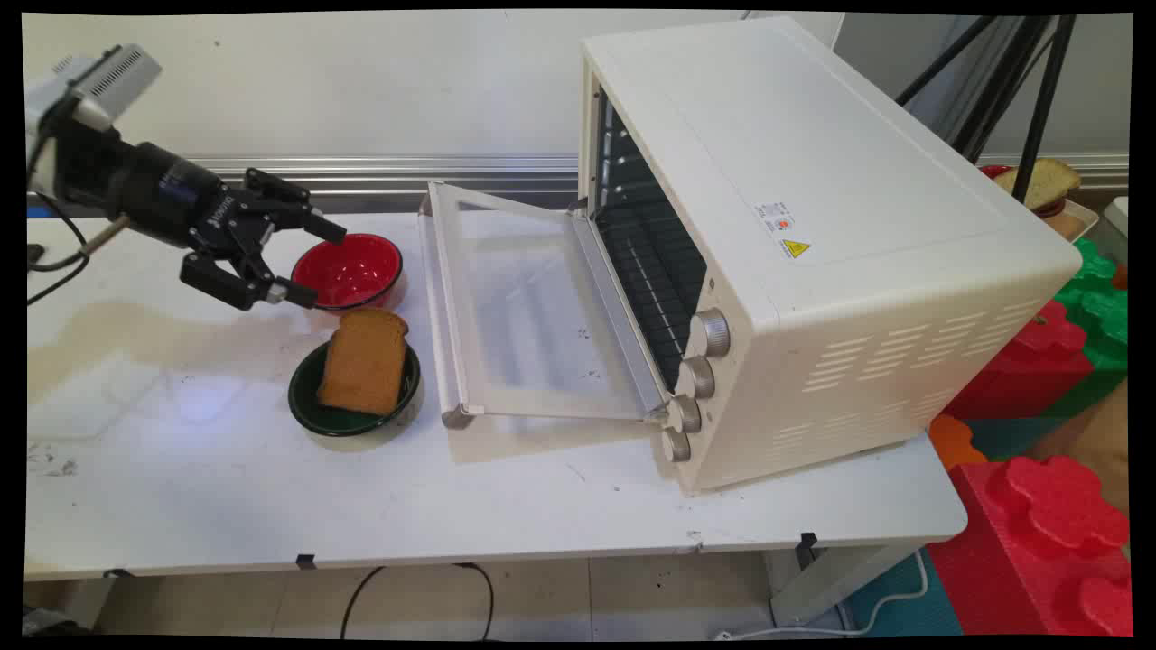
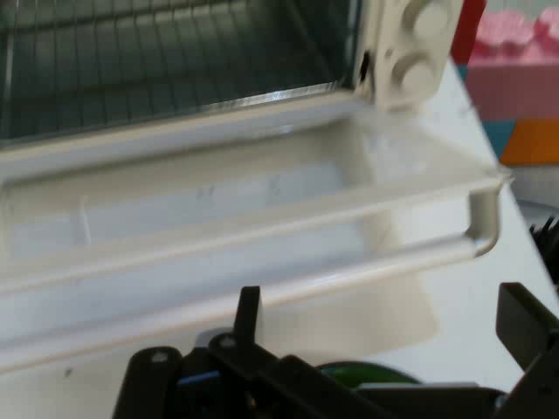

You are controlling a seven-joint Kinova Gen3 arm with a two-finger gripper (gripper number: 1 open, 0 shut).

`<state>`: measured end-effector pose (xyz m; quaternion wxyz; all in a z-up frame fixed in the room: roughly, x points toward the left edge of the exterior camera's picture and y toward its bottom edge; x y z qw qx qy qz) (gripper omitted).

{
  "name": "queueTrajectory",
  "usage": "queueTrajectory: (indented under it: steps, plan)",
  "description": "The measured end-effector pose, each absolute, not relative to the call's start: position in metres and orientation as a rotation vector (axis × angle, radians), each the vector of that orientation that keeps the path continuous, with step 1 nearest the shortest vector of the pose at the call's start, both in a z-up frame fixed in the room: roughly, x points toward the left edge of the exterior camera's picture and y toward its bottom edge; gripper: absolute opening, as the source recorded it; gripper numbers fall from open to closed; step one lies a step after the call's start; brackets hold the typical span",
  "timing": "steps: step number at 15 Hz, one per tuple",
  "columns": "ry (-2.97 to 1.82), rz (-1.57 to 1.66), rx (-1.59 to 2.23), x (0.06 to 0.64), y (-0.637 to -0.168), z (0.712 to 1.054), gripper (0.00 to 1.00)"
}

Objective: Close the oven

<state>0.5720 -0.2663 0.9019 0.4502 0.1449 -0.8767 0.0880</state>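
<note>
White bench (image 1: 542,506), toaster oven (image 1: 813,226) door (image 1: 524,316) down.
End effector (image 1: 312,262) spread, empty, beside red bowl (image 1: 348,271); bread (image 1: 364,361) seemingly untouched in green bowl (image 1: 307,406).

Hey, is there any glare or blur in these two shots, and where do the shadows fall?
Main view: sharp; soft shadow under the open oven door, pale sheen on the table. Hand view: soft throughout; the door handle looks washed out.

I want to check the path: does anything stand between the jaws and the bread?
Nothing visible does. The gripper hangs open above the red bowl's left rim; the bread lies uncovered in the green bowl just in front.
</note>
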Motion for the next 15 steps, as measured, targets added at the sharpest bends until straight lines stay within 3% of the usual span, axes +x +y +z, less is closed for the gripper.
queueTrajectory:
  steps: [15]
  plan:
    - [-2.294,0.199,0.440,0.564,-0.328,0.816,1.00]
